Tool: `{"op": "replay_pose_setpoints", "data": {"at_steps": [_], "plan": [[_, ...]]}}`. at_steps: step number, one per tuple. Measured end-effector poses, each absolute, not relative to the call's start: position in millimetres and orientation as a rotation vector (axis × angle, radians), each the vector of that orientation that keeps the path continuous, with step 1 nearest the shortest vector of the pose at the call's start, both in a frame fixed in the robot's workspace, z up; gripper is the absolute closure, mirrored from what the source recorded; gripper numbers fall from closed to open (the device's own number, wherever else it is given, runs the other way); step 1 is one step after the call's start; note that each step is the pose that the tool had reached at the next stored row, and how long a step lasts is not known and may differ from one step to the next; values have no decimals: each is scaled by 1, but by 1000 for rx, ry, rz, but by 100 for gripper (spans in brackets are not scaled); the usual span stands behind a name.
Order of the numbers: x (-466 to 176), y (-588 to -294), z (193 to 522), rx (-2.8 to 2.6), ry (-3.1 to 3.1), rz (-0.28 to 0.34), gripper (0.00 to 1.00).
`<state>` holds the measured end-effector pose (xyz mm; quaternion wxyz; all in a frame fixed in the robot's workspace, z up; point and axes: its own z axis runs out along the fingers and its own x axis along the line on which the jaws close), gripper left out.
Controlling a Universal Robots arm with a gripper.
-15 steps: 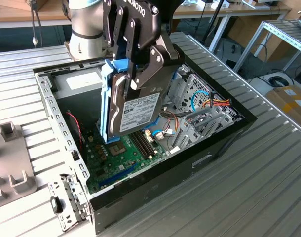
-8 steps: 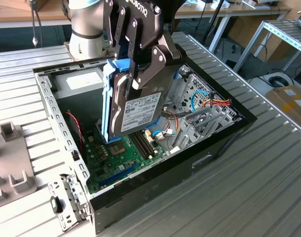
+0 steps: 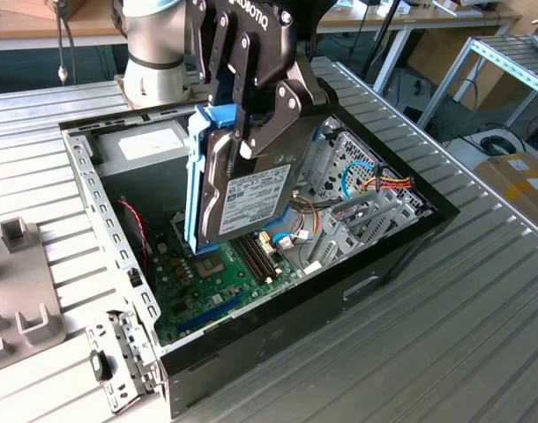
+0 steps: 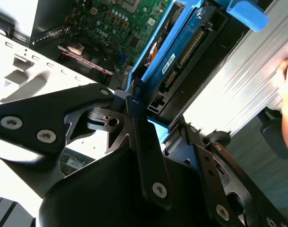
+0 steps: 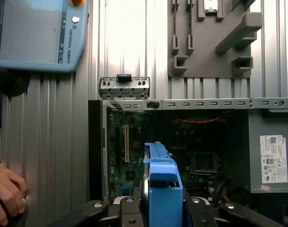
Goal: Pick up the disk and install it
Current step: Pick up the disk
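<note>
My gripper (image 3: 247, 132) is clenched on the disk (image 3: 251, 203), upright above the open case (image 3: 93, 189). Squaring it to the drive cage (image 3: 338, 152) matters, I judge.

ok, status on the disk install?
End effector shut on the disk, held on edge over the open case. Not seated yet. Loose cables by the drive cage.
</note>
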<state>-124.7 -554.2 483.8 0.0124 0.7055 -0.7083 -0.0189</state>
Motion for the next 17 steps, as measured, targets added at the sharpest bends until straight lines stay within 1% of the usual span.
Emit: {"op": "replay_pose_setpoints", "data": {"at_steps": [17], "plan": [[-119, -554, 484, 2198, -2207, -57, 63]]}}
